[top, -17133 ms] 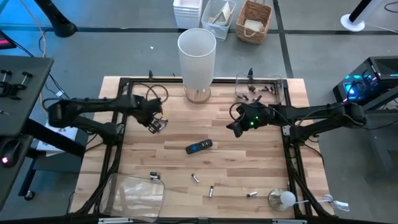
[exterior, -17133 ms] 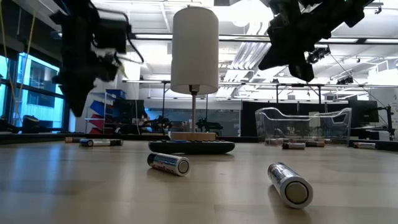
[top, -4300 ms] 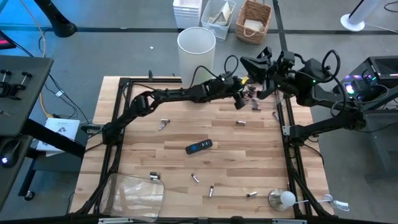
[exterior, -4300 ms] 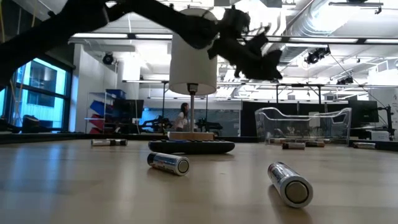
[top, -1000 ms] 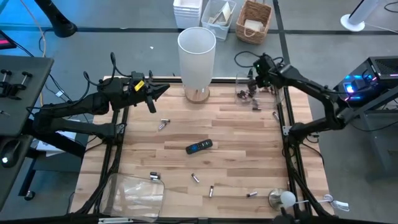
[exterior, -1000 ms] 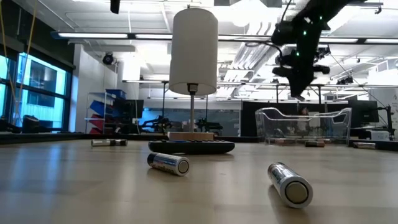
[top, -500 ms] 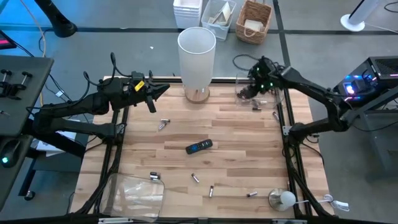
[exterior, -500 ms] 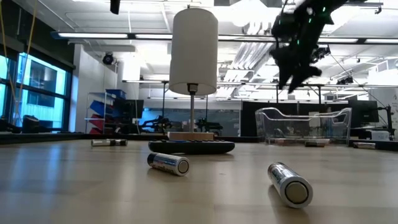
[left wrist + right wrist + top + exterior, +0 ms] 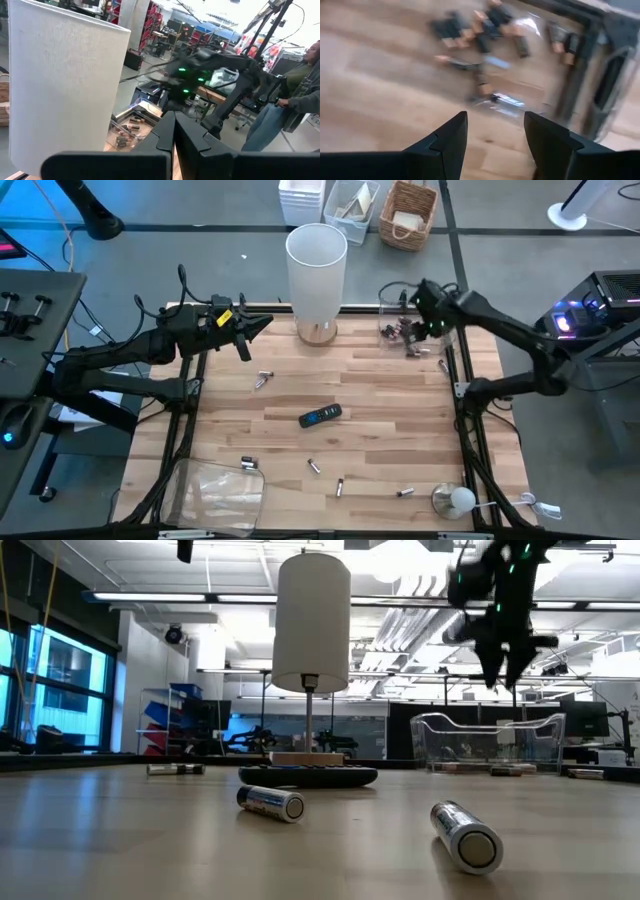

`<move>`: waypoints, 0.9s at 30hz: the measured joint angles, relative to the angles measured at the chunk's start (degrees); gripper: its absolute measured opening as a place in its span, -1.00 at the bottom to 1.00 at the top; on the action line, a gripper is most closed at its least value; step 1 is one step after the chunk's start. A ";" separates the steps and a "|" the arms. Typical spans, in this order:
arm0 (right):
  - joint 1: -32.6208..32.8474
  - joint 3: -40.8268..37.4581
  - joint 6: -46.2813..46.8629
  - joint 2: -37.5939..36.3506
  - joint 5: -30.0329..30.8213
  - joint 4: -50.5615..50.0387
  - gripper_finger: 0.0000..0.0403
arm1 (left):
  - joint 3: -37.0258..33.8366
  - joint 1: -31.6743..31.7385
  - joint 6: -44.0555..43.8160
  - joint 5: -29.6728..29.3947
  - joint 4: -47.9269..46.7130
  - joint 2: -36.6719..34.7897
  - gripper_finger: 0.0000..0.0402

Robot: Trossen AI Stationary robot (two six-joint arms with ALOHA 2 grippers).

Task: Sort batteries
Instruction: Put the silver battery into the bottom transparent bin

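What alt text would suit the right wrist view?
The right tool, open and empty, hangs above a clear bin on the wooden table, with a blurred cluster of batteries lying inside the bin.

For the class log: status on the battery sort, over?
Right gripper open and empty over the clear bin of batteries. Left gripper shut, waiting by the lamp. Loose batteries on the table; nothing blocking.

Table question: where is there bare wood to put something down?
Bare: between the lamp and the black remote, and the right side below the clear bin. Crowded: that bin's corner, where the right gripper hovers, and the front edge, dotted with batteries.
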 joint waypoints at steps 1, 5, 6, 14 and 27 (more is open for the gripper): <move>-2.66 0.00 -0.77 1.39 -0.74 0.04 -0.05 | 0.00 0.00 0.00 0.00 0.00 0.00 -1.00; -9.81 0.00 -2.44 8.00 -3.19 1.19 -0.05 | 0.00 0.00 0.09 0.01 -0.04 0.00 -1.00; -10.85 0.00 -3.15 9.77 -4.24 1.17 -0.05 | 0.00 0.00 0.36 0.01 -0.08 0.00 -1.00; -13.44 0.00 -6.24 21.76 -7.53 2.98 -0.05 | 0.00 0.00 1.48 0.20 -0.13 0.01 -1.00; -13.57 0.00 -6.14 31.29 -7.85 -0.40 -0.05 | 0.00 0.00 3.53 0.22 -0.11 0.00 -1.00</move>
